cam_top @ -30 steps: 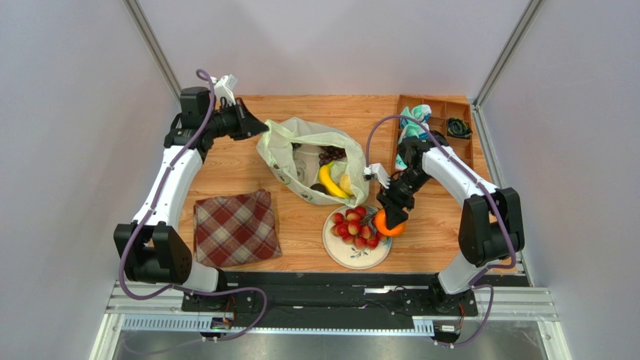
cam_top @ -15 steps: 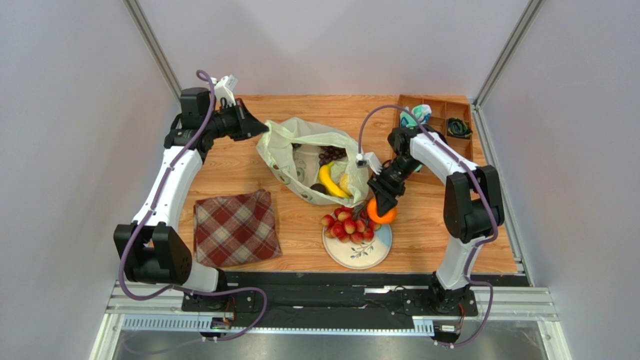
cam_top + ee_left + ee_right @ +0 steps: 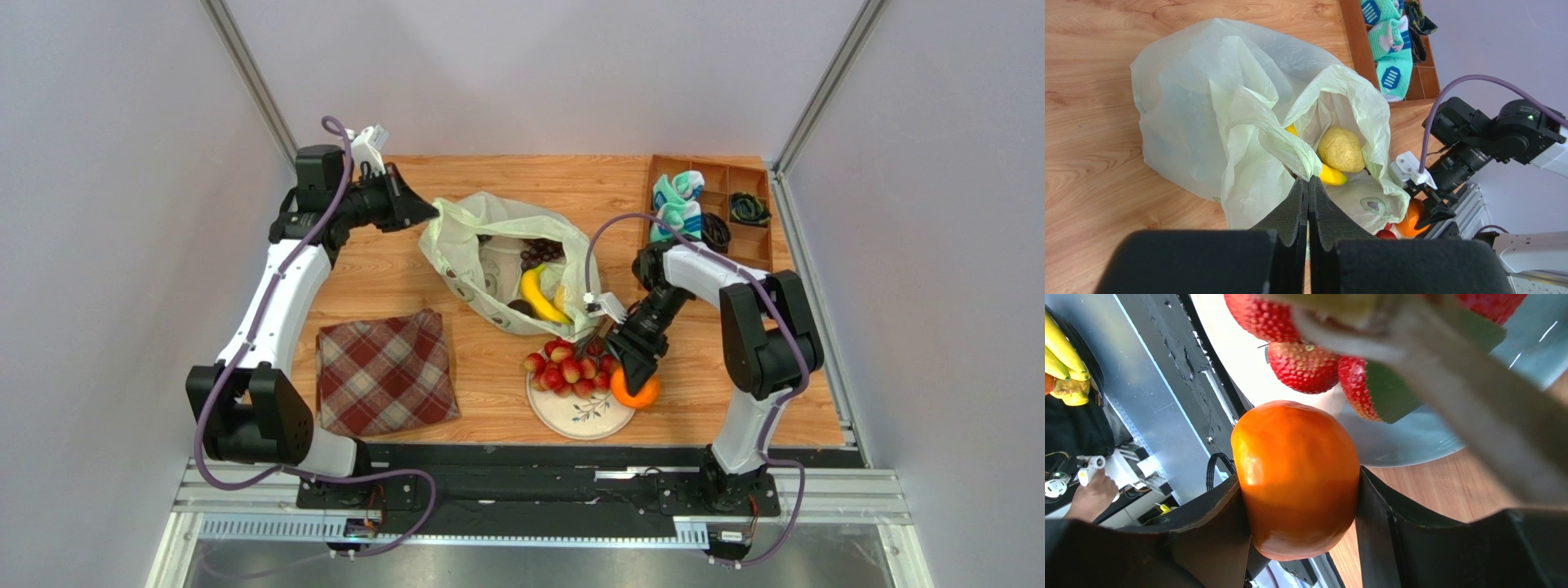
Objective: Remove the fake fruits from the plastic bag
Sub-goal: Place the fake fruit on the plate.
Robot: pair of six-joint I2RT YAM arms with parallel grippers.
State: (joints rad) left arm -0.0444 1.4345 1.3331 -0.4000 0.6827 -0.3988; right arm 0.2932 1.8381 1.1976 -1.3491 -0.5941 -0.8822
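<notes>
The left arm's fingers are pressed flat together, a fold of the thin, crinkly, pale cream-green plastic bag pinched at their tips. Nearer the arm bases than these fingers, well apart from them, a red plaid cloth lies on the wooden surface. The bag spreads rightward from the left fingers, its mouth open. Inside it lie a glossy yellow banana, a dull yellowish pear and a dark purple grape bunch.

Just left of the right arm's fingers, a bunch of small glossy red fruits rests on a round white-and-blue plate. The right fingers stand part open, clamped on both sides of a smooth round orange, which sits at the plate's right rim. Beyond them, at the far right corner, stands a compartmented wooden tray holding socks.
</notes>
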